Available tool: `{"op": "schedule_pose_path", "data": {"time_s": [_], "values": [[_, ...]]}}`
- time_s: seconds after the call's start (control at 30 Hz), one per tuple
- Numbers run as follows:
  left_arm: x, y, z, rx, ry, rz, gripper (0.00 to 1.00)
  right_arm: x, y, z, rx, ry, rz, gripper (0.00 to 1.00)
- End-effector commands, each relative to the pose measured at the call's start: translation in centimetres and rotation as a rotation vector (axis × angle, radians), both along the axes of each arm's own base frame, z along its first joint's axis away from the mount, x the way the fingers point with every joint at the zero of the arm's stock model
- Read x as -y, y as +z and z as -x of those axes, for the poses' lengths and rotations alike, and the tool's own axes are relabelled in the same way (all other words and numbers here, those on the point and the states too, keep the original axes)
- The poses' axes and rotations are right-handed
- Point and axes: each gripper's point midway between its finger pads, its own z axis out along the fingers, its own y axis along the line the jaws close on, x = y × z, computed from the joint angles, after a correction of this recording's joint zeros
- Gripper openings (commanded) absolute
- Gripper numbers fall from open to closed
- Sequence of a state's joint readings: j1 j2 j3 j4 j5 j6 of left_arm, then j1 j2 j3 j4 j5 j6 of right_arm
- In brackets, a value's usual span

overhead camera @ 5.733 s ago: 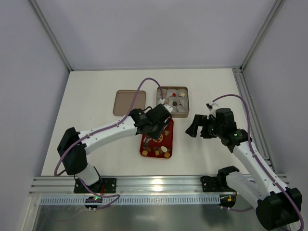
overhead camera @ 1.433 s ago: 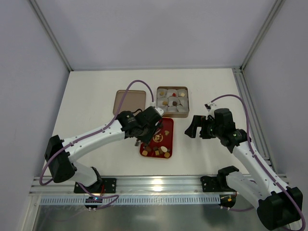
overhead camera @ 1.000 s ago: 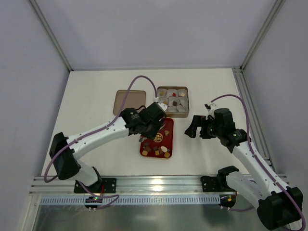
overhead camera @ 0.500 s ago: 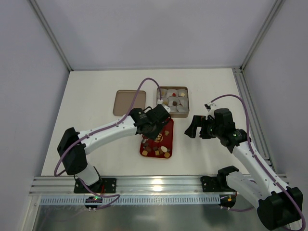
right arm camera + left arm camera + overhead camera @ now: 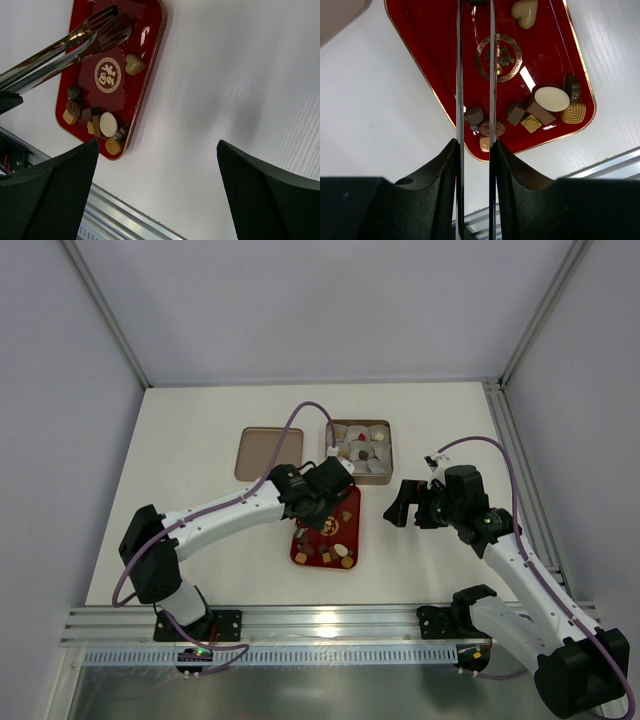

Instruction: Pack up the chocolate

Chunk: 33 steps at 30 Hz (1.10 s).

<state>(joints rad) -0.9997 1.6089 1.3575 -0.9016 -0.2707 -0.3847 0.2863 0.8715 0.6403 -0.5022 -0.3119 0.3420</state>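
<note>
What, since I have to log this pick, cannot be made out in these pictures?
- Left wrist view: the tongs tips run off the top edge; a dark shape there is cut off, so a grip is unclear.
- Top view: the left gripper hides the tips and the red tray's far end.
- Top view: pieces in the tin are too small to tell shapes.

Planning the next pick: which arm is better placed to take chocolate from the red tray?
Left: the left gripper holds the tongs over the chocolate on the red tray; the right gripper hangs open beside it, empty.
</note>
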Motion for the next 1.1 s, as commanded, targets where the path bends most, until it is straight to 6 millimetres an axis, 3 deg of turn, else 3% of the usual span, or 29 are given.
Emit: {"op": "schedule_pose_path", "data": {"time_s": [0.0, 0.6, 1.07], "values": [[0.4, 2.7, -0.8, 0.069, 0.008, 0.058, 0.29, -0.2, 0.4, -0.4, 0.026, 0.005, 0.000, 1.00], [0.0, 5.2, -1.0, 0.115, 0.022, 0.091, 0.27, -0.2, 0.5, -0.5, 0.028, 0.004, 0.002, 1.00], [2.1, 7.4, -3.0, 0.153, 0.015, 0.139, 0.27, -0.1, 0.7, -0.5, 0.032, 0.002, 0.004, 1.00]]}}
